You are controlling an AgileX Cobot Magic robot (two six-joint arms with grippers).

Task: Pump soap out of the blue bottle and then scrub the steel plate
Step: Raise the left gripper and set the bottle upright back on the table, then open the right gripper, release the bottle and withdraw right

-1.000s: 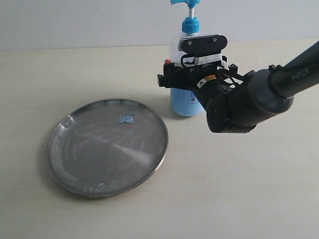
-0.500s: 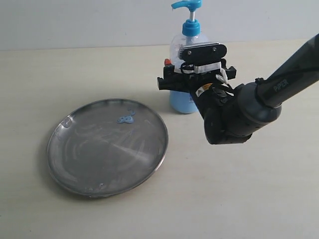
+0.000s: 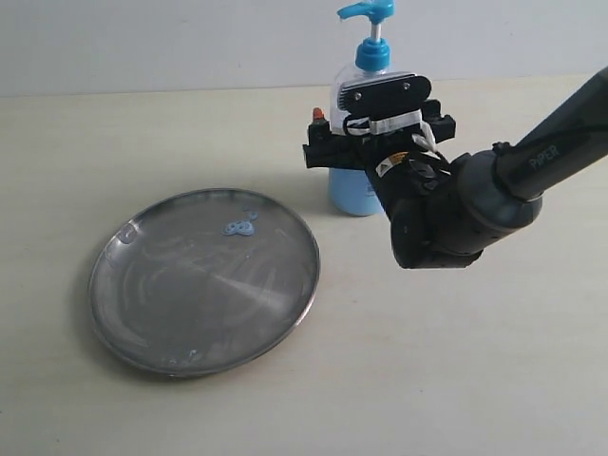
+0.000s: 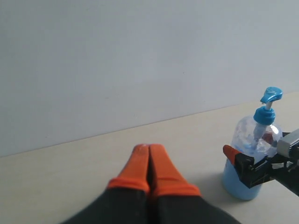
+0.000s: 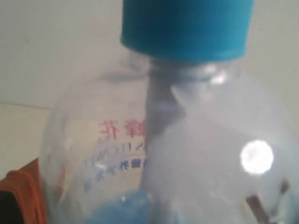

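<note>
Pale tabletop [image 3: 475, 380] runs back to a plain wall, and the blue bottle [image 3: 353, 195] stands upright near the back, just beyond the steel plate's [image 3: 190, 294] far right rim. My right gripper [image 3: 378, 123] straddles the bottle's shoulder, jaws wide on either side. I cannot tell whether the pads press the plastic or have let go. My left gripper [image 4: 149, 151] is clenched, tips together on nothing, facing the wall. A small blob of soap [image 3: 239, 228] sits on the plate near its far edge. My worry is the withdrawal: if a pad is touching when I pull back, the tall bottle could drag or tip toward the plate. Sweeping sideways could also clip the pump head [image 3: 366, 11].
</note>
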